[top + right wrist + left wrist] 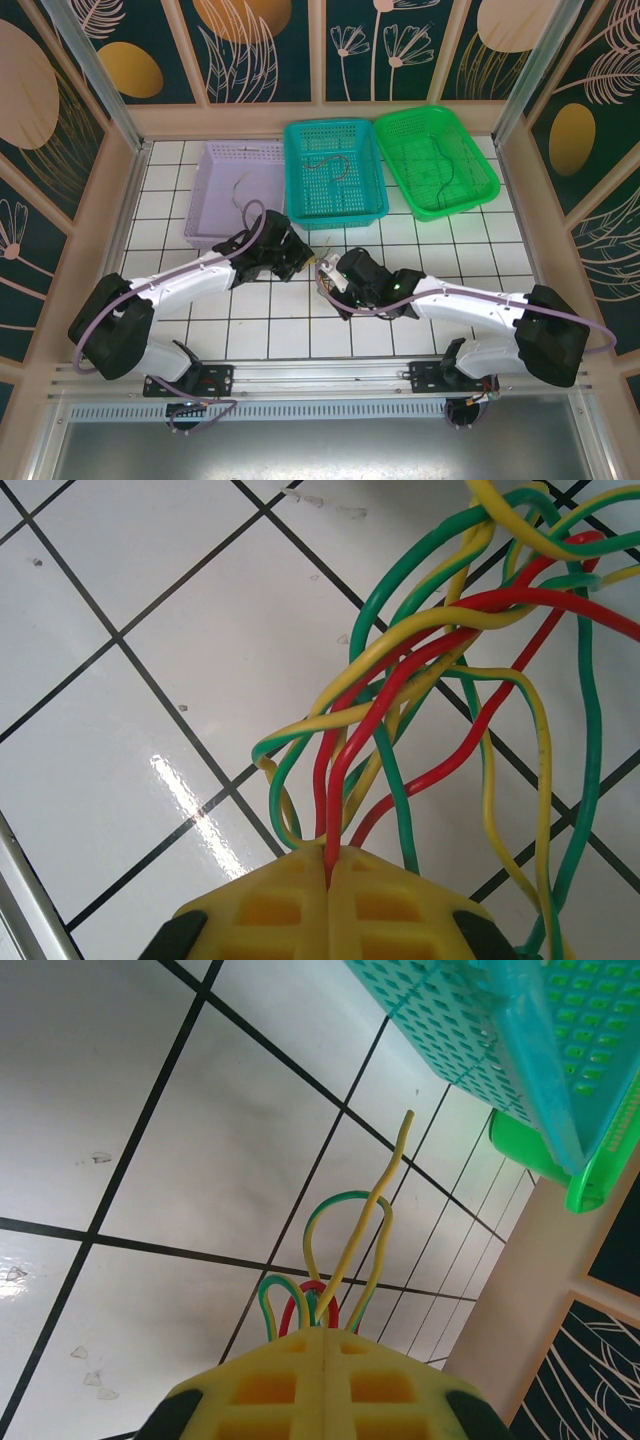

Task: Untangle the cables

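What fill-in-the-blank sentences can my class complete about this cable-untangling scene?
1. The teal basket stands between the lavender basket and the ____ basket.
2. The right hand is shut on a tangle of green, yellow and ____ cables.
3. The left hand grips cables above a table covered in white ____.
Missing words: green, red, tiles.

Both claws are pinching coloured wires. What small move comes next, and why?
Probably ease the two apart slowly. The left gripper is shut on loops of the cables, the right gripper on strands that cross in a tangle just beyond it; a gentle pull may loosen it.
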Controlling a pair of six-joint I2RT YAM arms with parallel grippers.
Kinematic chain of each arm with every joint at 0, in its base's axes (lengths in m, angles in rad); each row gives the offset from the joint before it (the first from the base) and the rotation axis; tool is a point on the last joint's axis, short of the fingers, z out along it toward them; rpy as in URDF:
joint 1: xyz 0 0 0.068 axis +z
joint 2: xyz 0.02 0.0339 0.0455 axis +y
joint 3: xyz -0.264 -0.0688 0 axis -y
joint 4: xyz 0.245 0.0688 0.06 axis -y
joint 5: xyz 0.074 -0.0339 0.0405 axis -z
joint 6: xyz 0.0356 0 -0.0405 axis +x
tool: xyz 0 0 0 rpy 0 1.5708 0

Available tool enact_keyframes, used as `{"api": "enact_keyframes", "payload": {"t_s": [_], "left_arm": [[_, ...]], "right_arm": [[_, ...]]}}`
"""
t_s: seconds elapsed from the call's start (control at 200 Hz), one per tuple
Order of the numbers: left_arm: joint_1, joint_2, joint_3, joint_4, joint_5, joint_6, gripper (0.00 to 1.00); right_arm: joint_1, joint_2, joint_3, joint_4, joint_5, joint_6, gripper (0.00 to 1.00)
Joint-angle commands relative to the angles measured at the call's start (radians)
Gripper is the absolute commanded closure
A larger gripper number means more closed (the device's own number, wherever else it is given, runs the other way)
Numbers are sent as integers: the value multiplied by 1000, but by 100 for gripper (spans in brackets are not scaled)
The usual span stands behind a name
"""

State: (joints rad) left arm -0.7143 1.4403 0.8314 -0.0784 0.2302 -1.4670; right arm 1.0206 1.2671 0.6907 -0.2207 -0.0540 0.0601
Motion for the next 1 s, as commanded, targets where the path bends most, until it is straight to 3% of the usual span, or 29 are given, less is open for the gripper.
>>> {"api": "enact_keyframes", "payload": {"t_s": [0.0,0.34,0.706,0.991], "left_arm": [[-2,-2,43,-43,-17,32,100],[18,-75,60,-159,-82,58,100],[150,-178,31,-213,-111,109,100],[181,-219,135,-363,-220,207,100]], "right_arm": [[-10,-23,1,-14,3,11,100],[-39,-14,-9,-43,17,7,100],[-70,32,25,-73,32,16,100],[-229,23,31,-111,-3,124,100]]}}
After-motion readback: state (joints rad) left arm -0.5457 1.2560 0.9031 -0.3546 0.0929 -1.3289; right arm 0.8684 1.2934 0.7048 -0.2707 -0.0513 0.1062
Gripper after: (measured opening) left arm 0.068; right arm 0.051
